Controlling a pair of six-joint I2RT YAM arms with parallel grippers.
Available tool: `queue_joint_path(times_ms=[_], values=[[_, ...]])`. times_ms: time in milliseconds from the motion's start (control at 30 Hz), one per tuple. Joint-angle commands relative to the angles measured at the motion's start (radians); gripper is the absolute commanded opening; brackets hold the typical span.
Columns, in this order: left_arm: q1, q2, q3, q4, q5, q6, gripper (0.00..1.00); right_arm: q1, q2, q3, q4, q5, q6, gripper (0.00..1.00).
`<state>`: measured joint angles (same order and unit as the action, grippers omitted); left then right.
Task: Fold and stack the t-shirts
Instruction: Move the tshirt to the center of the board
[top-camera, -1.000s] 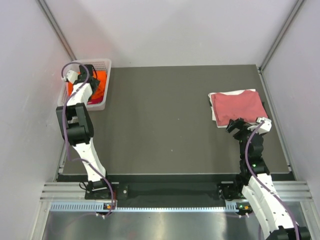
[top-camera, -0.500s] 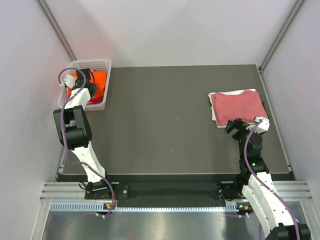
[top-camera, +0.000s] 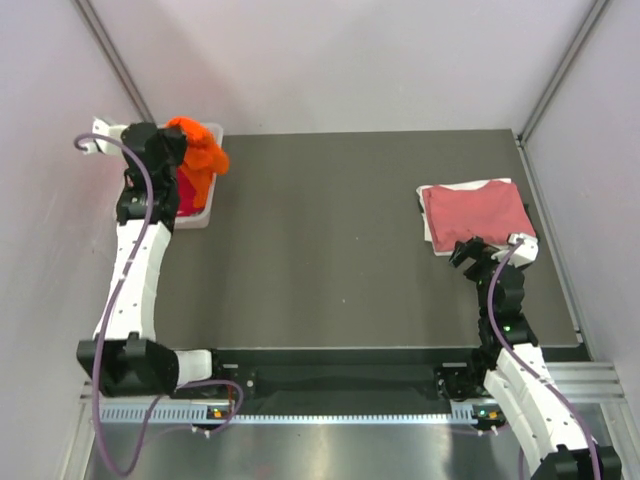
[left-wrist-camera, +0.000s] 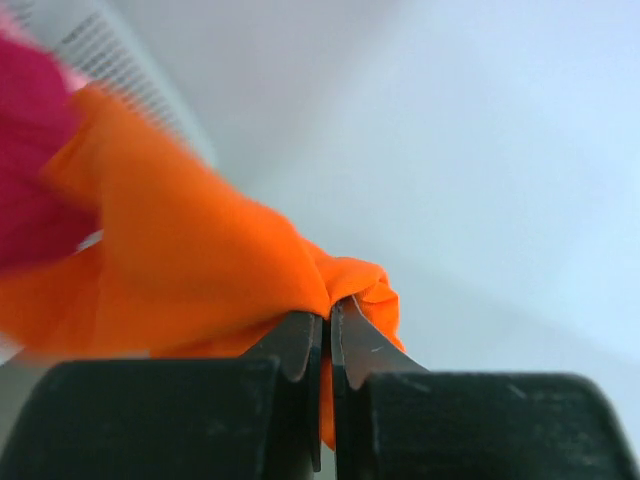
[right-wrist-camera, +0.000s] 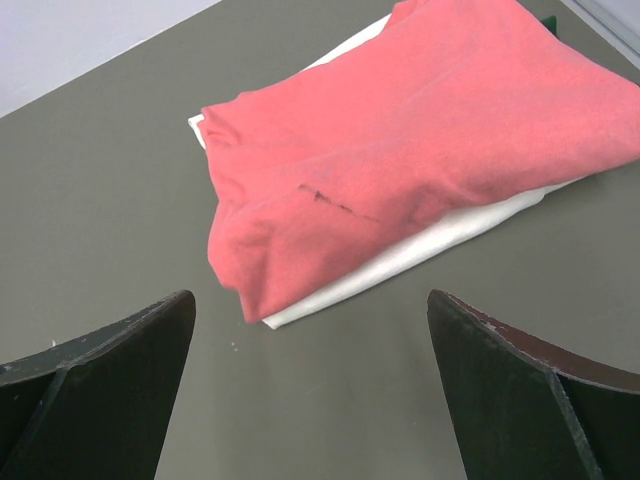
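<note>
Though bunched, orange t-shirt (top-camera: 197, 152) in left tool (left-wrist-camera: 327, 335)

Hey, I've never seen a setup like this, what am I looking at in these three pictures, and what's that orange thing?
These are two robot arms bolted to the near edge of a dark table. The wide picture looks down from above. The other two come from small cameras on each arm's wrist, so the black shapes at their bottom are that arm's own fingers. The left gripper is pinched shut on a bright orange t-shirt, holding it bunched over a white basket with a crimson cloth inside. The right gripper is wide open and holds nothing. It hovers near a folded dusty rose t-shirt lying on a folded white t-shirt.
</note>
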<state>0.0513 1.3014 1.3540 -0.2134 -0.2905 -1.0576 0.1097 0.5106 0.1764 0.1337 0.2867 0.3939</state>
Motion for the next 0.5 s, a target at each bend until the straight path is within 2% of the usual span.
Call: queue_joint_path(times_ms=[0, 67, 167, 300, 333, 367, 467], values=[[-0.077, -0.096, 0.169, 0.02, -0.004, 0.106, 0.0, 0.011, -0.001, 0.015, 0.04, 0.005, -0.006, 1.0], [-0.15, -0.082, 0.334, -0.077, 0.034, 0.123, 0.0, 0.012, 0.009, 0.017, 0.041, 0.006, -0.006, 1.0], [-0.262, -0.071, 0.442, -0.096, 0.115, 0.11, 0.0, 0.012, 0.019, 0.02, 0.041, 0.006, -0.006, 1.0], [-0.427, -0.073, 0.369, -0.017, 0.201, 0.005, 0.0, 0.012, 0.031, 0.026, 0.041, 0.011, -0.006, 1.0], [-0.474, -0.071, 0.305, 0.012, 0.2, -0.004, 0.0, 0.012, 0.034, 0.026, 0.041, 0.011, -0.004, 1.0], [-0.576, -0.064, 0.275, 0.034, 0.183, -0.01, 0.0, 0.012, 0.035, 0.026, 0.04, 0.012, -0.004, 1.0], [-0.729, -0.01, 0.224, 0.04, 0.133, 0.031, 0.0, 0.012, 0.04, 0.028, 0.038, 0.017, -0.001, 0.99]])
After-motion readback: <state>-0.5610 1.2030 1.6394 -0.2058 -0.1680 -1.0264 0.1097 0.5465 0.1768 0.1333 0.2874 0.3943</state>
